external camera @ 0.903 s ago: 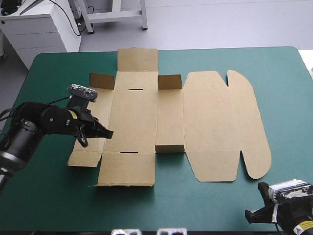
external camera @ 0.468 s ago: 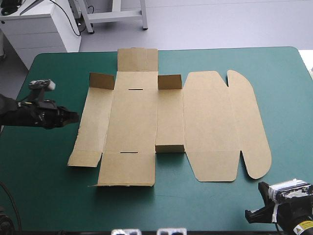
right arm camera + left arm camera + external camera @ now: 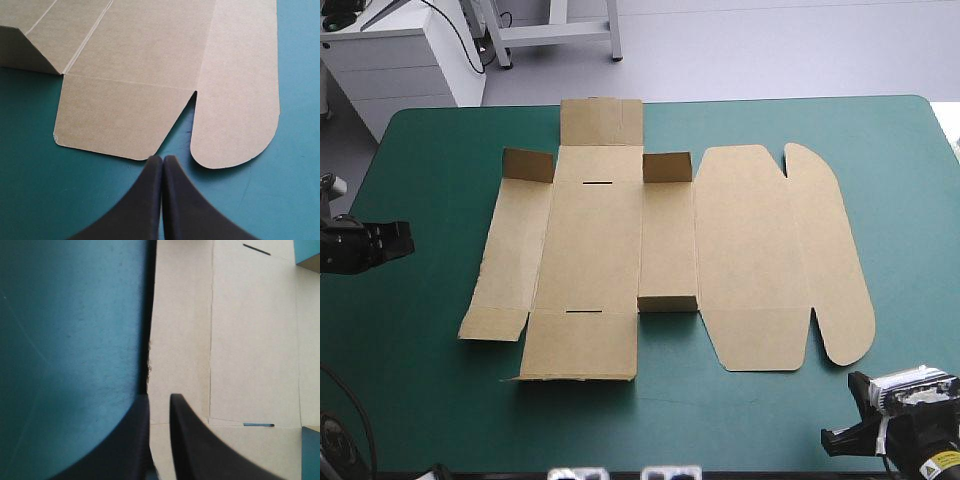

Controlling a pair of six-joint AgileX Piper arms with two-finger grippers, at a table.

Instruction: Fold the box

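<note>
The brown box (image 3: 595, 250) lies flat in the middle of the table. Two small end tabs stand up at its far side and one at its near side. Its rounded lid flaps reach toward the right. My left gripper (image 3: 402, 241) is off the box, back at the table's left edge. In the left wrist view the left gripper (image 3: 159, 401) is all but shut with nothing held; the box's left flap (image 3: 180, 340) lies ahead of and below it. My right gripper (image 3: 836, 438) rests at the near right corner. In the right wrist view the right gripper (image 3: 162, 159) is shut, just short of the rounded lid flaps (image 3: 140, 45).
Bare teal-green cover (image 3: 430, 390) runs left of the box and along the near edge. The table's left edge is close behind my left gripper. A narrower strip of cover (image 3: 910, 200) lies right of the lid flaps.
My left gripper was all but shut at the box's left flap earlier. It has drawn back to the table's left edge and its fingers have parted slightly. The box and right arm have not moved.
</note>
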